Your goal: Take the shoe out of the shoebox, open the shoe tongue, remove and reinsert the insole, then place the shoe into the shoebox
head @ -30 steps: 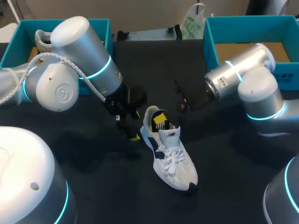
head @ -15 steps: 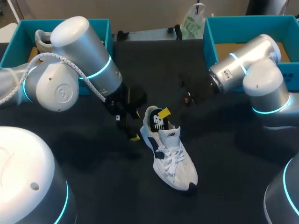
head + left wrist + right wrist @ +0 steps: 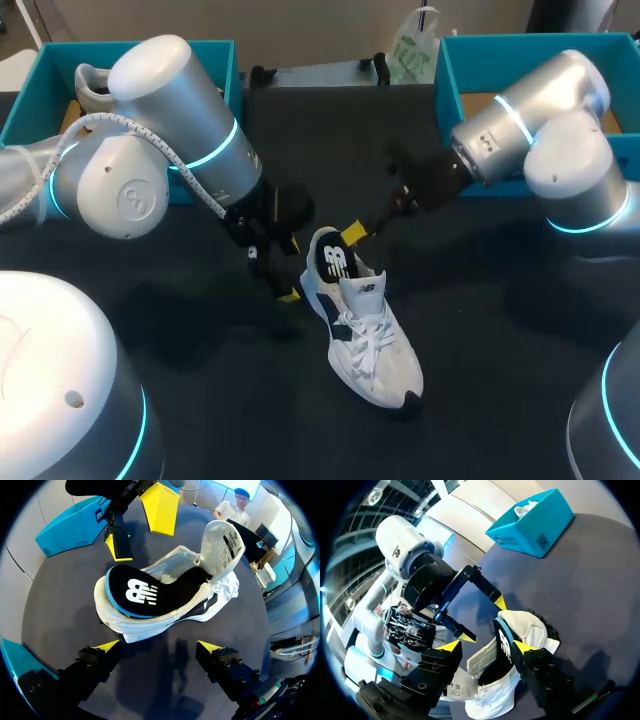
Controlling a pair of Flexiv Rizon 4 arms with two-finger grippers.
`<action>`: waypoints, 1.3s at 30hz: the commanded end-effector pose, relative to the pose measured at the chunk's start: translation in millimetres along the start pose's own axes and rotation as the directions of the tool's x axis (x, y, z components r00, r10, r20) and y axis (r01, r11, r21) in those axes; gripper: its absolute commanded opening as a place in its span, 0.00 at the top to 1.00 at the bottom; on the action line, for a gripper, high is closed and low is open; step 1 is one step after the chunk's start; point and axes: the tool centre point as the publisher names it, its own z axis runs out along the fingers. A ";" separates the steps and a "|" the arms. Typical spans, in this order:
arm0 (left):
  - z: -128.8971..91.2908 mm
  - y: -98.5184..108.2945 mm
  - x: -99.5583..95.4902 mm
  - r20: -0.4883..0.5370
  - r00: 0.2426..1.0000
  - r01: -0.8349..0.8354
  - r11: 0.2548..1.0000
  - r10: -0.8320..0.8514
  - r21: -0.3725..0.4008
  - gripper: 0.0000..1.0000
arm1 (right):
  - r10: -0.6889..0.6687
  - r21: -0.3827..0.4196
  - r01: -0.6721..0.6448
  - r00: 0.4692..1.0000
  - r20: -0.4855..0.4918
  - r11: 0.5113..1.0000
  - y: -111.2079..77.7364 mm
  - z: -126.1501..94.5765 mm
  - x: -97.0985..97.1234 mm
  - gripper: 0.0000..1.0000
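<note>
The white lace-up trainer with navy trim (image 3: 370, 340) sits just ahead of the left gripper (image 3: 159, 647), whose fingers stand apart, probably to brace the heel. The right gripper (image 3: 487, 646), fingers also spread, hovers above the heel opening, drawing back from the black logo-printed insole (image 3: 137, 592).

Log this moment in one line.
white mesh sneaker on table | black blue-edged insole in sneaker | left hand open | right hand open

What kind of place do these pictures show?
Probably a robotics test bench: a left arm and a right arm hang over a dark table with a white shoe and a teal shoebox.
</note>
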 end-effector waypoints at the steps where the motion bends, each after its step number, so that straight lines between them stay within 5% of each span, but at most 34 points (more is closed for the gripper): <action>1: -5.2 4.0 -4.1 0.000 1.000 0.001 1.000 -0.001 0.001 0.00 | 0.005 0.004 -0.005 1.000 0.015 1.000 0.6 -5.3 2.9 0.33; 16: -48.2 34.9 -14.9 -0.044 0.996 -0.074 0.997 0.075 0.011 0.00 | 0.043 0.025 -0.046 0.995 0.090 0.999 5.2 -14.8 0.4 0.27; 21: -61.5 51.9 -26.2 -0.037 0.997 -0.071 0.997 0.071 0.002 0.00 | 0.049 0.018 -0.051 0.993 0.111 0.999 7.7 -22.2 -0.5 0.11; 28: -75.4 70.0 -39.6 -0.051 0.995 -0.083 0.996 0.083 -0.012 0.00 | 0.072 0.015 -0.075 0.986 0.151 0.997 10.2 -28.8 -4.7 0.00; 39: -79.8 74.3 -44.7 -0.050 0.995 -0.083 0.996 0.083 -0.015 0.00 | 0.111 -0.014 -0.110 0.982 0.154 0.994 9.7 -36.3 -6.4 0.00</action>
